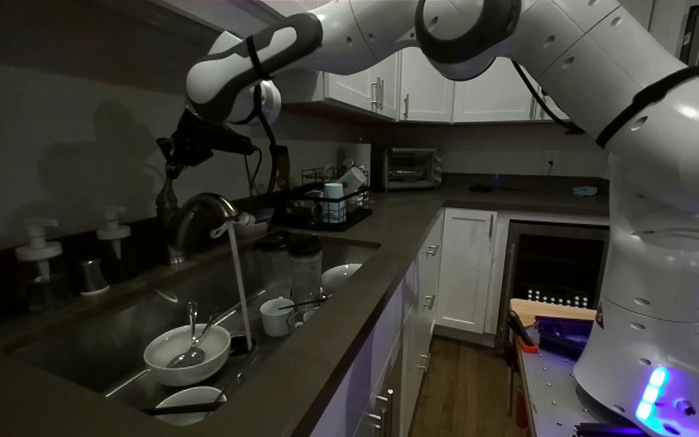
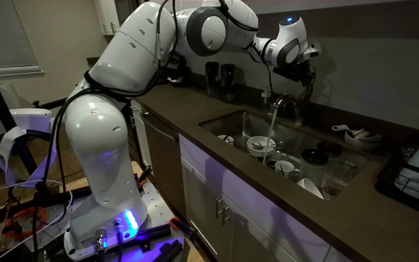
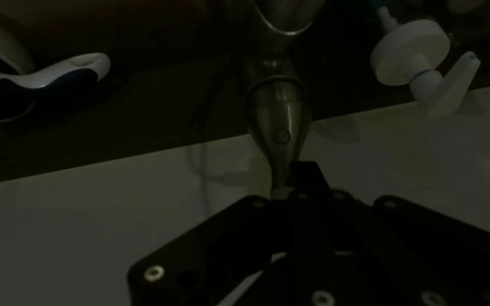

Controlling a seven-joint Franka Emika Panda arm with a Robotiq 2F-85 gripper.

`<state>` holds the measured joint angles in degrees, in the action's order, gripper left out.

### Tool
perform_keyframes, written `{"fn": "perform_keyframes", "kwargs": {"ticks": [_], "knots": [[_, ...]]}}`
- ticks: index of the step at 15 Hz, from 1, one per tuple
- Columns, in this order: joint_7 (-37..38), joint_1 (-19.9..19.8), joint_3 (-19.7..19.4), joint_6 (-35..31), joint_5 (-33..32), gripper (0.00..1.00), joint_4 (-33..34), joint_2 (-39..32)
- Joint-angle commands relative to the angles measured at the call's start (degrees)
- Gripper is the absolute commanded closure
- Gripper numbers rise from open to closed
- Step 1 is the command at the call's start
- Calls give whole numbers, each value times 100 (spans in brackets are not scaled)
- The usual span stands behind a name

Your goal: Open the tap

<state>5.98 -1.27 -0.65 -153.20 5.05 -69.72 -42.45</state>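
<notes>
Can see the tap [image 1: 179, 224] upright at the back edge of the sink [image 1: 82, 349], with a stream of water [image 1: 238, 273] running from its spout [image 1: 207, 200] in both exterior views, landing just beside a white bowl [image 1: 173, 373] with a spoon [image 1: 189, 357] in it. In the wrist view, find the hand [image 3: 307, 170] with fingers [image 3: 309, 182] closed together, apparently holding nothing, right by the upper end of the tap's lever [image 3: 280, 123]; cannot tell about contact. Can also pick out a white mug [image 1: 276, 318] in the sink and two pump bottles [image 1: 39, 250] on the tabletop [image 1: 358, 303], near the tap.
</notes>
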Motion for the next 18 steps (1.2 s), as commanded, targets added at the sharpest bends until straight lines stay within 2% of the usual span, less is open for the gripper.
{"fn": "perform_keyframes", "kwargs": {"ticks": [1,8,11,15,18], "knots": [[-52,-144,35,-430,95,97,-467,286],[-170,-422,135,-1554,181,97,-1887,1035],[-316,-564,252,-1413,182,97,-2713,1643],[-323,-476,74,-1024,34,97,-3866,2638],[-304,-410,-44,-484,-55,97,-4533,3352]]}}
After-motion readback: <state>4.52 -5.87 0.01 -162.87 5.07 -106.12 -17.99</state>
